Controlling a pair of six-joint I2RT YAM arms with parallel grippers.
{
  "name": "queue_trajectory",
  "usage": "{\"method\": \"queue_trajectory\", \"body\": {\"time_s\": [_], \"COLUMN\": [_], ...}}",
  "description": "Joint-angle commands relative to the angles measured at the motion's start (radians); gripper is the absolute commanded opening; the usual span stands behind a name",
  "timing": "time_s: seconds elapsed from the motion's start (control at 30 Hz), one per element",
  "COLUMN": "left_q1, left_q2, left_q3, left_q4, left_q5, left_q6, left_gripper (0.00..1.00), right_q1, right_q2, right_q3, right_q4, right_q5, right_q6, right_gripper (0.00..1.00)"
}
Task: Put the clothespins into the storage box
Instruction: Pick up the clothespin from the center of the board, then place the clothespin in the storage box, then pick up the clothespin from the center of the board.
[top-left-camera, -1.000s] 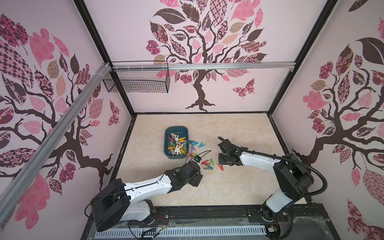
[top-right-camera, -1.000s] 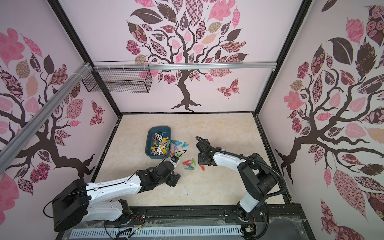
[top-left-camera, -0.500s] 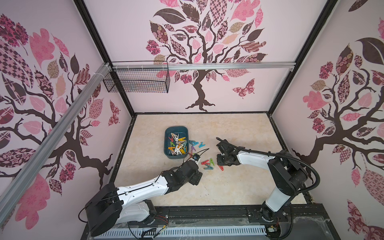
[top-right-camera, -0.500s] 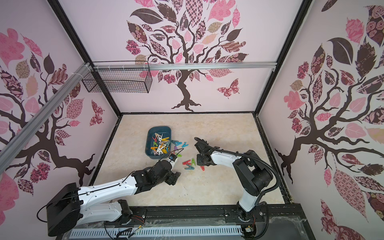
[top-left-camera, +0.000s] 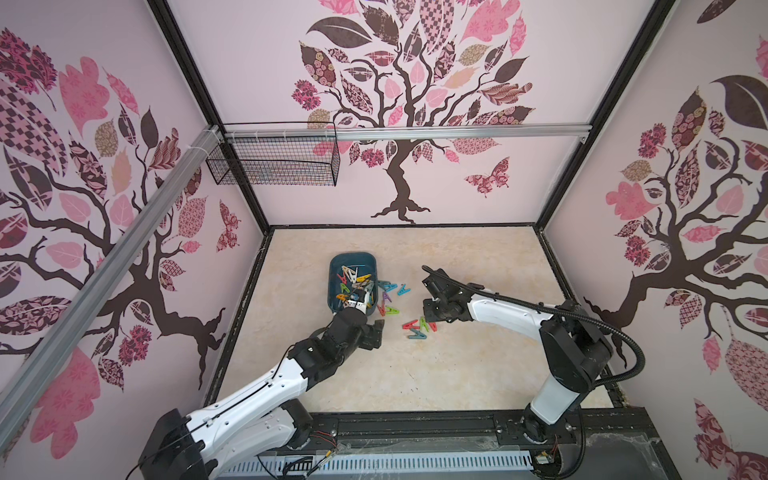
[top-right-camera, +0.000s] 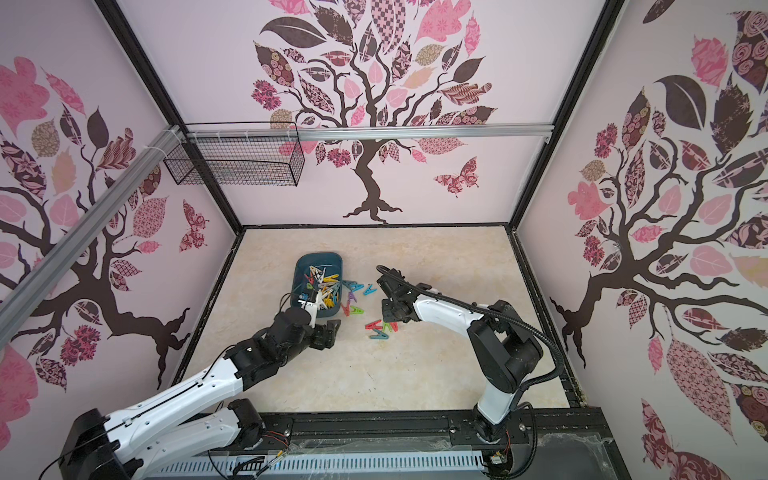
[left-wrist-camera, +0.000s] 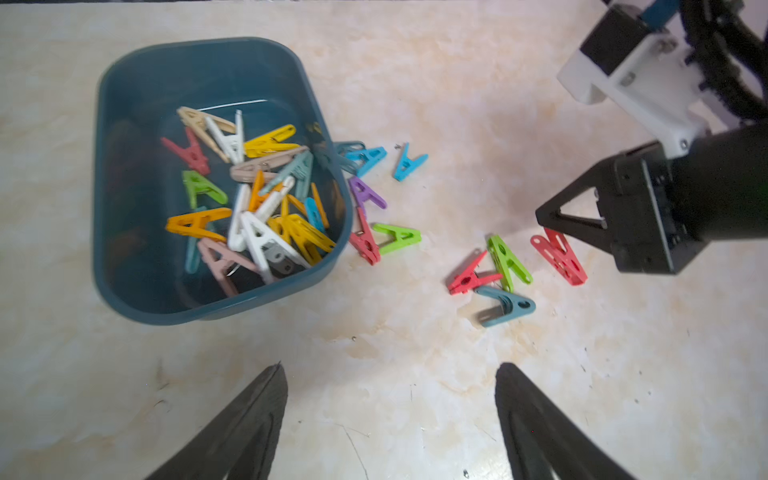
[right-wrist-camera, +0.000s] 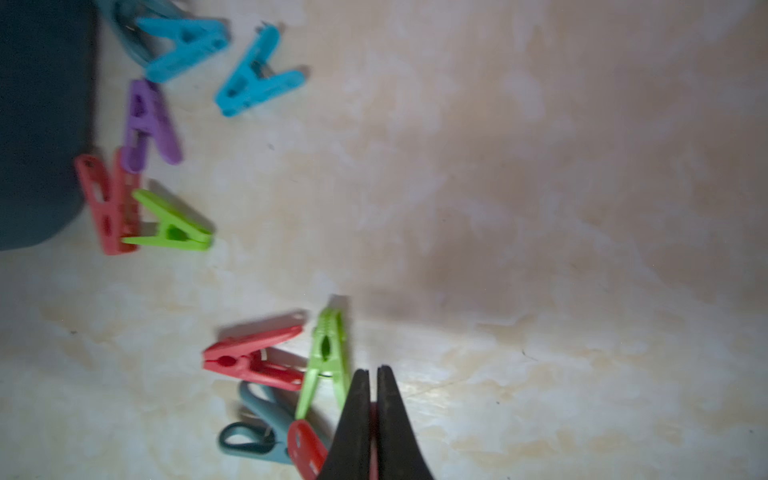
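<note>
I am pinching my right gripper (right-wrist-camera: 373, 376) together on a red clothespin (left-wrist-camera: 559, 257). The two fingers are standing almost flush with a sliver of red showing between them. I am judging that I am holding it by one thin end, while the rest seems to be hanging clear of the table (left-wrist-camera: 457, 83). Just beside that grip, a green clothespin (left-wrist-camera: 509, 262), a second red clothespin (left-wrist-camera: 471, 276) and a grey-blue clothespin (left-wrist-camera: 505, 307) are lying in a touching cluster.

The box (left-wrist-camera: 199, 41) is sitting well away from this gripper, beyond that cluster. It is holding a heap of clothespins (left-wrist-camera: 257, 199), and a handful more are lying loose against the wall facing me. My left gripper (left-wrist-camera: 392, 365) is hovering near the box with its fingers wide apart and nothing between them.

I am expecting the red clothespin to feel very light, stiff and smooth, so a pinch on its tip is likely to let it swivel or slip. Gripping across both flat legs, closer to the spring, would probably be steadier. Squeezing the tail ends would only be springing it open.
</note>
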Motion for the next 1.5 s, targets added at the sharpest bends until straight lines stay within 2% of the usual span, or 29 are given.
{"method": "queue_trajectory", "body": {"time_s": [0.0, 0.1, 0.17, 0.23, 0.4, 0.57, 0.67, 0.87, 1.0, 1.13, 1.23, 1.47], "left_q1": [0.087, 0.222, 0.335, 0.397, 0.406, 0.408, 0.407, 0.405, 0.332, 0.171, 0.058, -0.213], "left_q2": [-0.084, -0.143, -0.184, -0.212, -0.2, -0.176, -0.159, -0.176, -0.152, -0.101, -0.026, 0.166], "left_q3": [-0.01, -0.045, -0.067, -0.088, -0.087, -0.05, -0.026, -0.055, -0.092, -0.102, -0.087, -0.01], "left_q4": [-0.054, -0.104, -0.124, -0.135, -0.196, -0.224, -0.257, -0.207, -0.158, -0.091, -0.043, -0.015], "left_q5": [-0.002, 0.009, 0.09, 0.13, 0.065, 0.051, 0.039, 0.124, 0.133, 0.078, 0.048, -0.036], "left_q6": [-0.065, -0.153, -0.224, -0.268, -0.275, -0.251, -0.246, -0.209, -0.226, -0.248, -0.226, -0.08], "left_gripper": [0.83, 0.84, 0.84, 0.84, 0.86, 0.86, 0.84, 0.81, 0.82, 0.82, 0.82, 0.82], "right_q1": [0.063, 0.11, 0.131, 0.141, 0.147, 0.145, 0.145, 0.124, 0.08, 0.057, 0.056, 0.056], "right_q2": [0.031, 0.122, 0.203, 0.283, 0.446, 0.532, 0.491, 0.216, 0.057, -0.043, -0.071, -0.046], "right_q3": [0.138, 0.281, 0.397, 0.519, 0.718, 0.845, 0.806, 0.382, 0.113, -0.056, -0.114, -0.155], "right_q4": [-0.03, 0.008, 0.032, 0.03, 0.081, 0.041, 0.011, 0.137, 0.167, 0.144, 0.121, 0.118], "right_q5": [-0.028, -0.073, -0.096, -0.109, -0.107, -0.064, -0.049, 0.012, 0.037, 0.061, 0.068, 0.037], "right_q6": [0.008, 0.021, 0.02, 0.02, 0.015, -0.053, -0.091, -0.096, -0.074, -0.063, -0.049, -0.001], "right_gripper": [0.05, 0.05, 0.05, 0.05, 0.07, 0.27, 0.32, 0.34, 0.35, 0.38, 0.4, 0.45]}}
